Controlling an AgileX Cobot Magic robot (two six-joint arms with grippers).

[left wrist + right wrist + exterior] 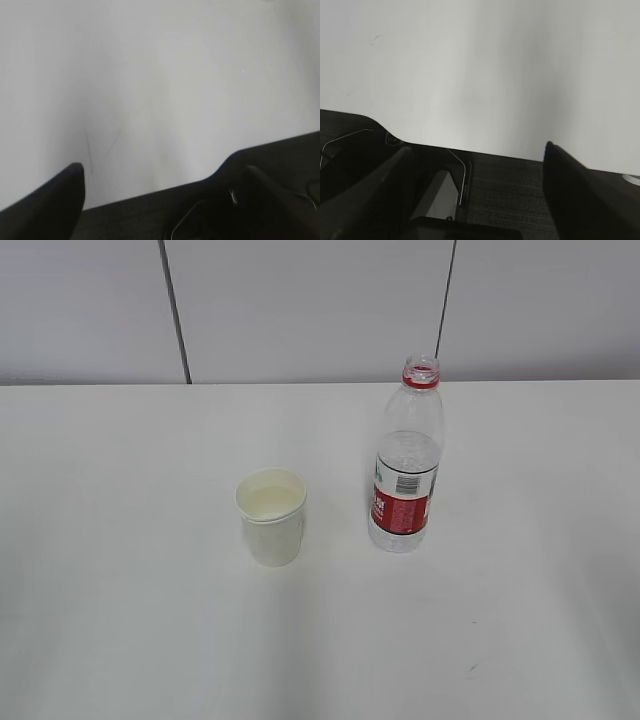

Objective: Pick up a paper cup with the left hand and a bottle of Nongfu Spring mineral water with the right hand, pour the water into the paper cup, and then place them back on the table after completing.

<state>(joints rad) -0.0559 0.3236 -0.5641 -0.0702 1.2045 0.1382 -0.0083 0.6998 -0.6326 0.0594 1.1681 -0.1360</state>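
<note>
A white paper cup (271, 517) stands upright near the middle of the white table (120, 540). A clear Nongfu Spring bottle (407, 462) with a red label and a red neck ring stands upright to its right, with no cap on. Water seems to fill its lower part. I cannot tell whether the cup holds water. Neither gripper shows in the exterior view. My left gripper (165, 187) is open and empty over the table's near edge. My right gripper (477, 162) is open and empty, also at the table's edge. Neither wrist view shows the cup or the bottle.
A pale wall with two dark vertical seams (175, 310) stands behind the table. Faint scuffs (90, 152) mark the tabletop. A dark surface with thin cables (465, 175) lies below the table's near edge in both wrist views.
</note>
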